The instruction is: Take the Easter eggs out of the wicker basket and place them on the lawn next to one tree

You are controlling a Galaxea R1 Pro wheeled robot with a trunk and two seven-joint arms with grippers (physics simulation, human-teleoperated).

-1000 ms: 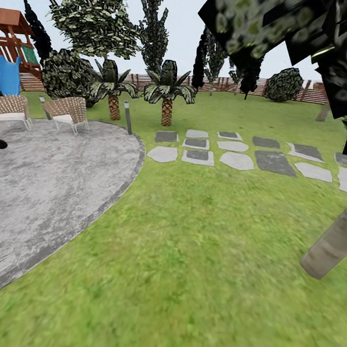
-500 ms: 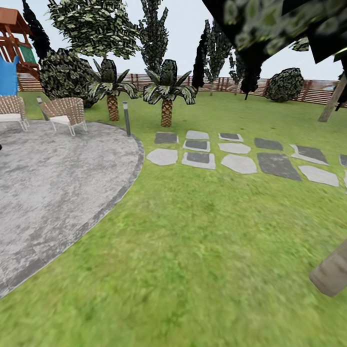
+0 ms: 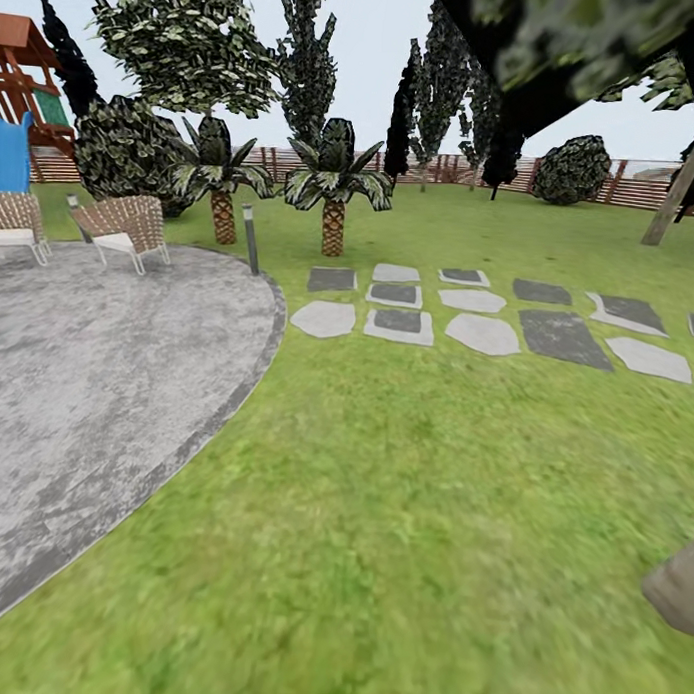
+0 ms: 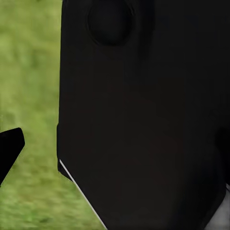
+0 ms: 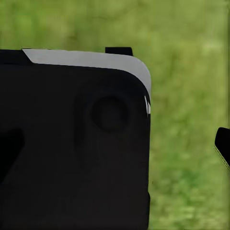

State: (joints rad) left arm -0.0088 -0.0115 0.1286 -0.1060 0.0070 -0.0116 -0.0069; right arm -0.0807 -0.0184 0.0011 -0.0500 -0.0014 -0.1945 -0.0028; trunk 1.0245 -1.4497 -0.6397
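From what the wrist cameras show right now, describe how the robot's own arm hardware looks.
Both wrist views show a large matte black body over blurred lawn. On the left arm it has a round recess and a thin pale edge line. On the right arm it has a rounded corner, a light grey top band and a similar round recess. No cables or markings are visible.

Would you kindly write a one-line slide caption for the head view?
Garden lawn beside a grey patio, with stepping stones, two palms and wicker chairs.

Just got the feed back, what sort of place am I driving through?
A fenced back garden: bright green lawn, a grey paved round patio with pale woven chairs, flat stepping stones, short scaly-trunked palms and a brown slatted wooden fence.
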